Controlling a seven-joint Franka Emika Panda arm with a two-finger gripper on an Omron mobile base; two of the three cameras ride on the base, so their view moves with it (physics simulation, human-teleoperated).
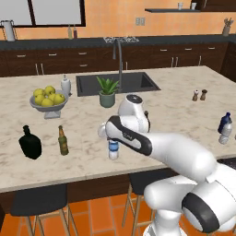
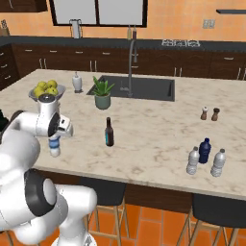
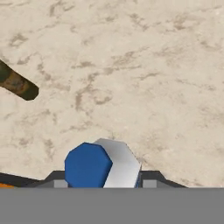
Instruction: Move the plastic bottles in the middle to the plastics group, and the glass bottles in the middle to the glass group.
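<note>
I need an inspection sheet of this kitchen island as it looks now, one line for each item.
Surface: marble island counter, with a built-in sink.
Job's things: blue-label water bottle under the gripper; brown cyan-label bottle upright mid-counter; dark blue bottle between two clear bottles; black flask beside amber bottle.
Clutter: lemon bowl, potted plant, white dispenser, two shakers.
Grippers: gripper down over the water bottle's top; whether it grips cannot be told.
Cables: nothing seen.
Surroundings: dark cabinets, stools under the island.
</note>
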